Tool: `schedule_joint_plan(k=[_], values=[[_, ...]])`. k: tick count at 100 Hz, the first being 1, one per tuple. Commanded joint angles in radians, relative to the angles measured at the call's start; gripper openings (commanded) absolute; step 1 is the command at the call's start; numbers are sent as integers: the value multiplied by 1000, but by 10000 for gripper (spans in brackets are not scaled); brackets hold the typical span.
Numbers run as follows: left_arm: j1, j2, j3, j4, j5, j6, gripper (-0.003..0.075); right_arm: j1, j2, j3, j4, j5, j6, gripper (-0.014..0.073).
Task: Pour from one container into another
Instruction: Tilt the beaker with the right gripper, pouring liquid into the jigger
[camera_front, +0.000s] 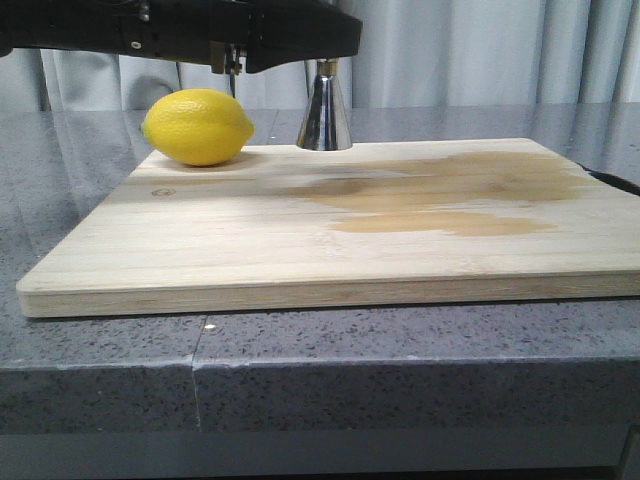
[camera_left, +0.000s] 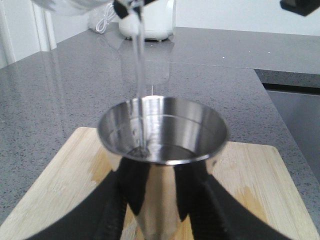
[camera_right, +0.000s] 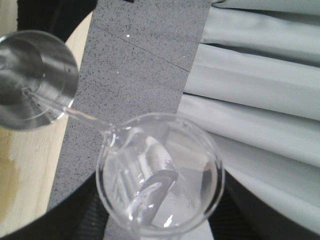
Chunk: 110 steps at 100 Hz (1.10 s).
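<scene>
the right jaws clasp the tilted glass beaker (camera_right: 160, 175), a thin clear stream (camera_left: 140, 75) running from its spout. the steel jigger (camera_left: 162, 150) sits gripped between the left jaws, held above the wooden cutting board (camera_front: 330, 240) beside a lemon (camera_front: 198, 126).

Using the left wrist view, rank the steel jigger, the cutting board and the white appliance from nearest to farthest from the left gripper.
1. Steel jigger: held between the fingers of the left gripper.
2. Cutting board: directly beneath the gripper and jigger.
3. White appliance: far off at the back of the counter, near the wall.
</scene>
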Motion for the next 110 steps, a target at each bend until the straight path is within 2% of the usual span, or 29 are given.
schedule_joint_plan(k=[1,93,102,110], values=[[-1,-60,-32,-76,58,-7,207,4,-42,-35,-31,-68,-21,338],[-1,-60,-32,-76,58,-7,207,10,-42,-35,-32,-70,-64,339],[-1,-60,-32,-76,58,-7,207,10,-42,-35,13,-68,-58,339],[-1,-60,-32,-76,58,-7,207,10,-42,-35,45,-62,-1,339]])
